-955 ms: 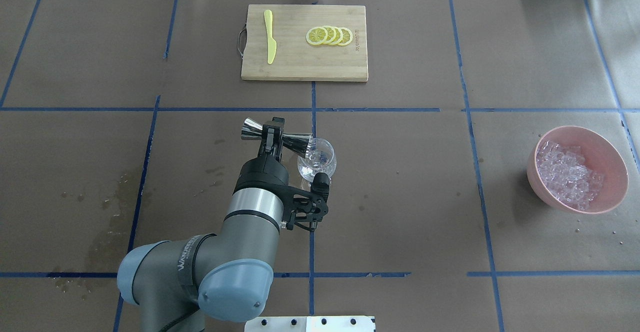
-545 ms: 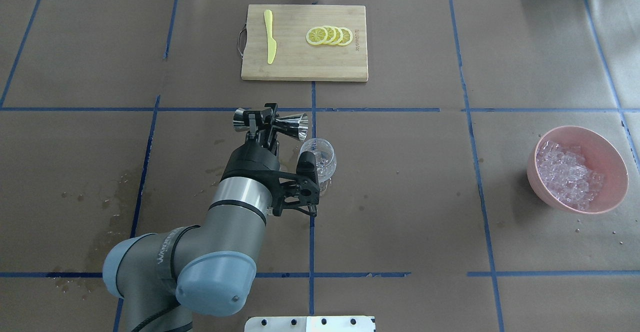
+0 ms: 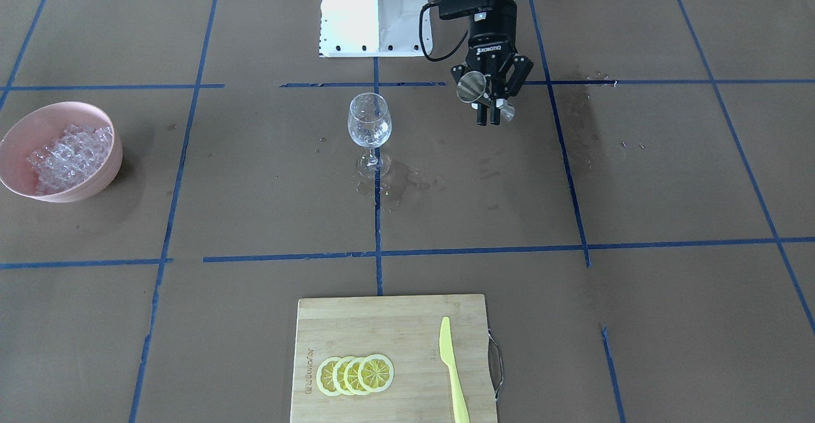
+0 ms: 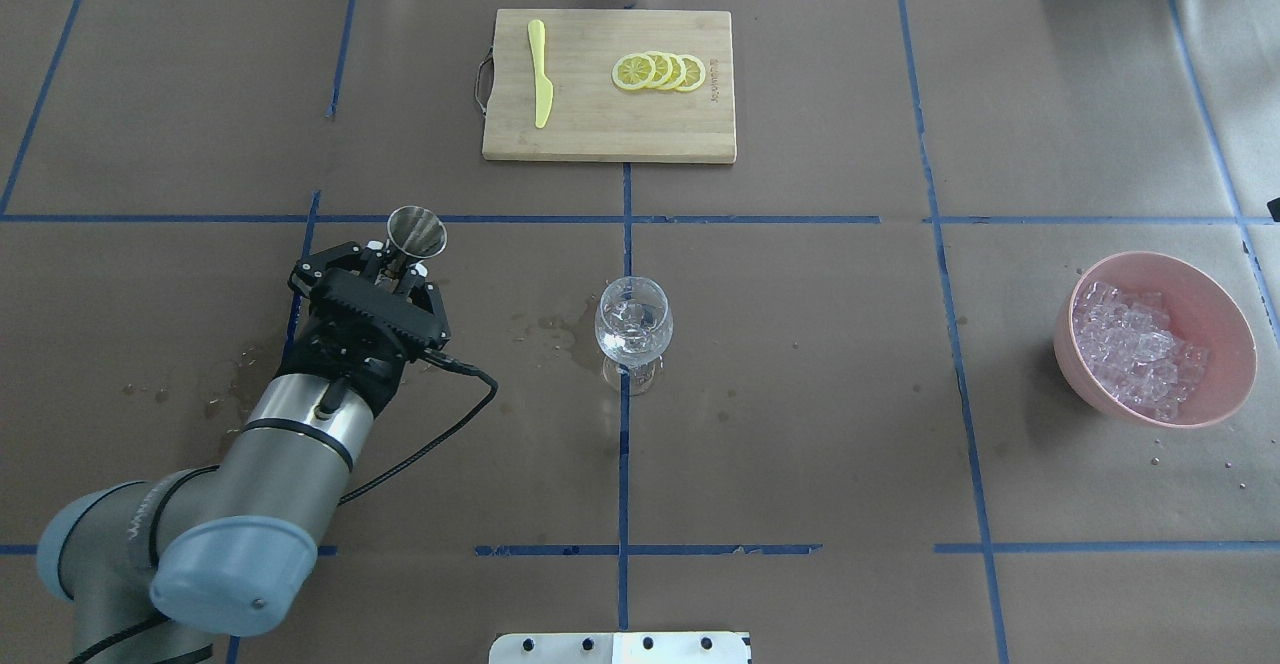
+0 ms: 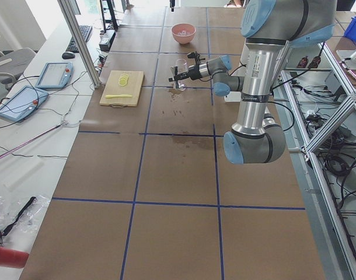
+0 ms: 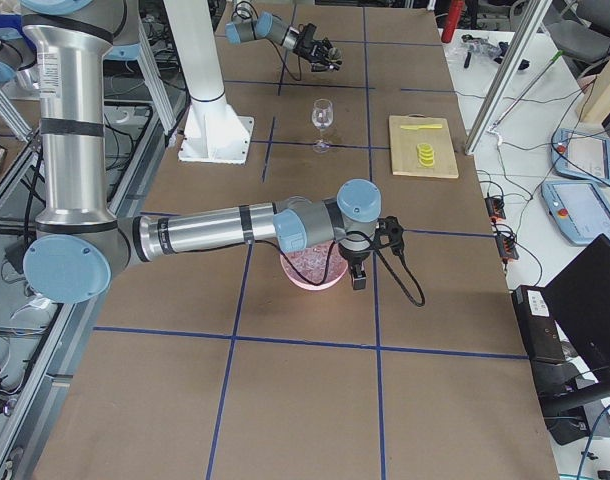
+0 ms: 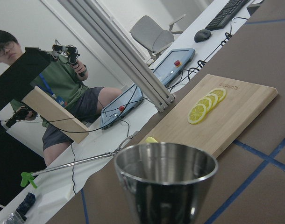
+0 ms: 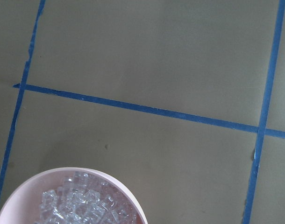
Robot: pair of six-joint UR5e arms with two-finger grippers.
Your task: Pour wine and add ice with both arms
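A clear wine glass stands at the table's centre, also seen in the front view. My left gripper is shut on a steel jigger, held mouth-up, well to the left of the glass; in the front view the gripper holds the jigger above the table. The jigger's rim shows in the left wrist view. The ice lies in a pink bowl at the right. My right gripper hangs near the bowl; I cannot tell if it is open.
A wooden cutting board with lemon slices and a yellow knife lies at the far centre. Wet patches mark the paper beside the glass and at the left. The right wrist view shows the bowl's rim and ice.
My left gripper has drawn back left, away from the glass, with the jigger. The jigger has turned from lying sideways at the glass rim to mouth-up.
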